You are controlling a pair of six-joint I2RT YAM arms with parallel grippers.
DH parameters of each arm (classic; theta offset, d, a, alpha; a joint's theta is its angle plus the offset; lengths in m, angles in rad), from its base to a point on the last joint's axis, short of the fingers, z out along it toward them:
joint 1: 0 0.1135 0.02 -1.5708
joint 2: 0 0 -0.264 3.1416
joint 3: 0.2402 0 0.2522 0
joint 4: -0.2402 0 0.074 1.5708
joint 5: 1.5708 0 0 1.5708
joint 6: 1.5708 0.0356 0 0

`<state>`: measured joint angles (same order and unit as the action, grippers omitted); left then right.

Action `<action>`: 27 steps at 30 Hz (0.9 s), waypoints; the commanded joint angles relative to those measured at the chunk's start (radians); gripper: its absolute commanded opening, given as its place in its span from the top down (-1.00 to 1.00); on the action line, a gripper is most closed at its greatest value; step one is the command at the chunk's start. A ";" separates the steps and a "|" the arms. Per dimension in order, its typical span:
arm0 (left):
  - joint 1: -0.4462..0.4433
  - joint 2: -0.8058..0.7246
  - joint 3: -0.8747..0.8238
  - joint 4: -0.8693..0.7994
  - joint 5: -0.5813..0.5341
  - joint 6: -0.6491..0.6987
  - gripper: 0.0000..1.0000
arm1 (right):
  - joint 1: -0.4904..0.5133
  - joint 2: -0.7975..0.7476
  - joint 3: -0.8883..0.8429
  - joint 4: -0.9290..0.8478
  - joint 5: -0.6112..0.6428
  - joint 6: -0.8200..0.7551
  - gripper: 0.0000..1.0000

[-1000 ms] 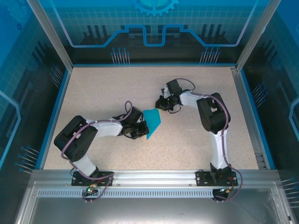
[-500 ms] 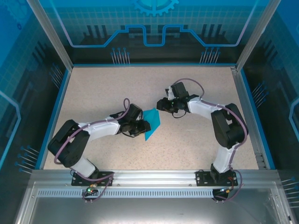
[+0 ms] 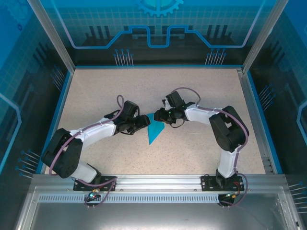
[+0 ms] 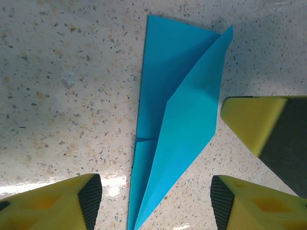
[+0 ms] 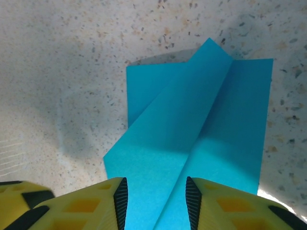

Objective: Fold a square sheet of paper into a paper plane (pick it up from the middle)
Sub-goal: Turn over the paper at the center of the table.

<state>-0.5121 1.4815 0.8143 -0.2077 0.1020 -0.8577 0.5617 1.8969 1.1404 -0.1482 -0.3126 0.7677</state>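
- We are looking at the paper plane [image 3: 153, 129] lying flat on the speckled desk [image 3: 96, 96]. It is about mid-desk between the two arms, with its point aiming near and its wide end far.
- Compared with a second ago, the paper is showing much the same outline. Then, as now, it was a pointed shape with one flap folded over along a diagonal crease.
- The left fingers [image 4: 62, 203] are standing wide apart, one on each side of the plane's pointed end, and are touching neither edge. A second ago they were shut at the paper's near-left edge.
- The left arm [image 3: 96, 132] is stretching out further than before, and its wrist is now sitting more toward the far side.
- The right fingers [image 5: 86, 206] are standing narrowly parted over the plane's wide end, and the blue paper is running on beneath the gap. We are seeing no pinch on it.
- A second ago those right fingers were off the paper's far right corner. Now they are over the paper, and the right arm [image 3: 225, 129] is bending with its elbow further right and nearer.
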 commanded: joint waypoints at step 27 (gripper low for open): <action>0.009 0.207 0.020 0.114 0.170 -0.007 0.65 | 0.041 0.111 0.106 -0.048 -0.047 0.053 0.21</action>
<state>-0.5121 1.6764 0.8074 -0.0422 0.3031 -0.8585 0.5781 1.9888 1.2201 -0.1913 -0.3141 0.8162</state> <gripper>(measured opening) 0.181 0.397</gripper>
